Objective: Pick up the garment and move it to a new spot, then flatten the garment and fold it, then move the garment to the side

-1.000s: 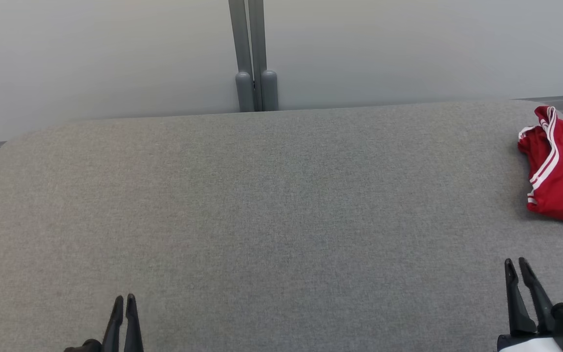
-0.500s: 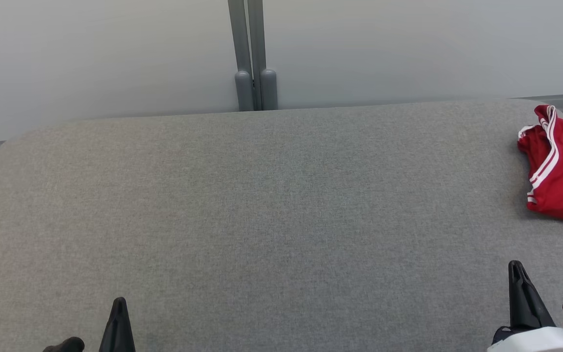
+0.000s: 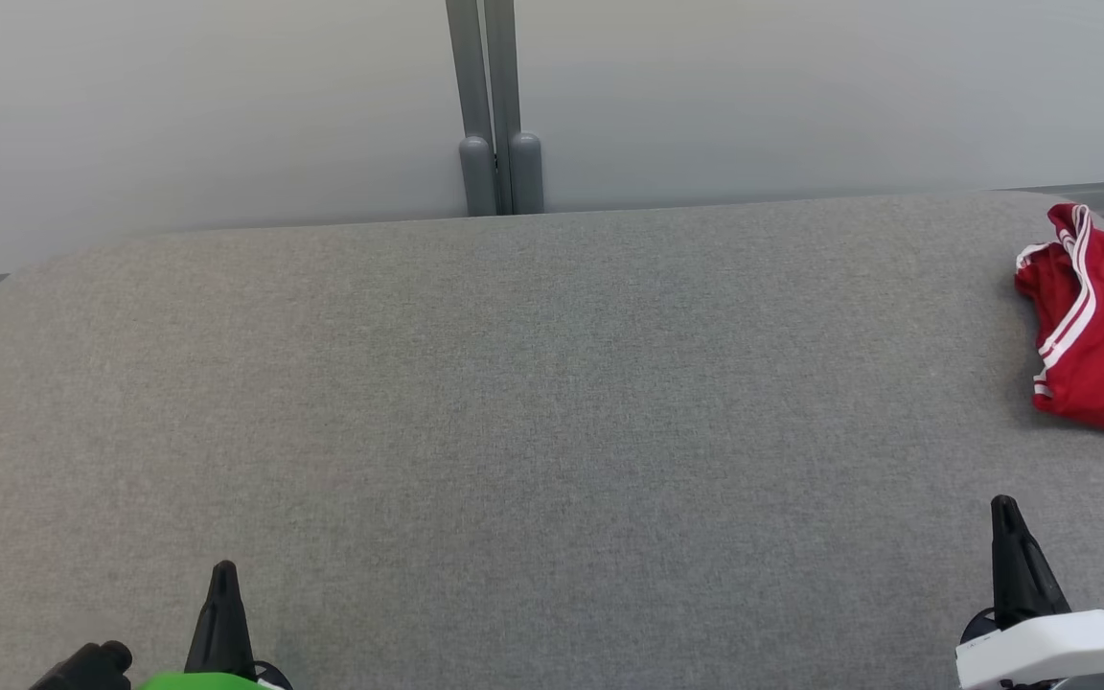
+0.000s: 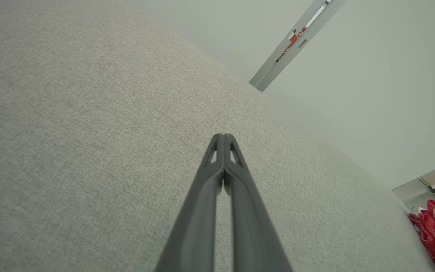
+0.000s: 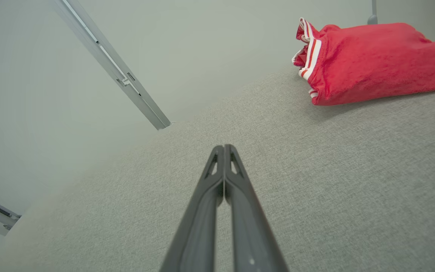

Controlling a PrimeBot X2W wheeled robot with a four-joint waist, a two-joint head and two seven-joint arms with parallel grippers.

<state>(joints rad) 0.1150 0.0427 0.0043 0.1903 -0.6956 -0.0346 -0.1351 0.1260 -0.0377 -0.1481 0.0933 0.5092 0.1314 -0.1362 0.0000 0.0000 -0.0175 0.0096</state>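
The garment [image 3: 1103, 326], red with white stripes along one edge, lies bunched at the far right of the grey padded table [image 3: 533, 412]. It also lies at the upper right of the right wrist view as the garment [image 5: 372, 60], and at the lower right corner of the left wrist view as the garment [image 4: 434, 234]. My left gripper [image 3: 223, 575] hangs low at the lower left, shut with nothing in it, far from the cloth. My right gripper [image 3: 1004, 513] is at the lower right, shut and empty, a short way in front of the garment. Both pairs of fingertips touch in the wrist views [image 4: 223, 138] [image 5: 223, 148].
A pale partition wall with a grey upright post [image 3: 494, 105] runs behind the table. The table's far edge is rounded at the left corner. The garment reaches past the head view's right edge.
Both grippers have gone from slightly parted fingers to shut. Each has turned a little at the wrist and risen slightly in the head view. The garment has not moved.
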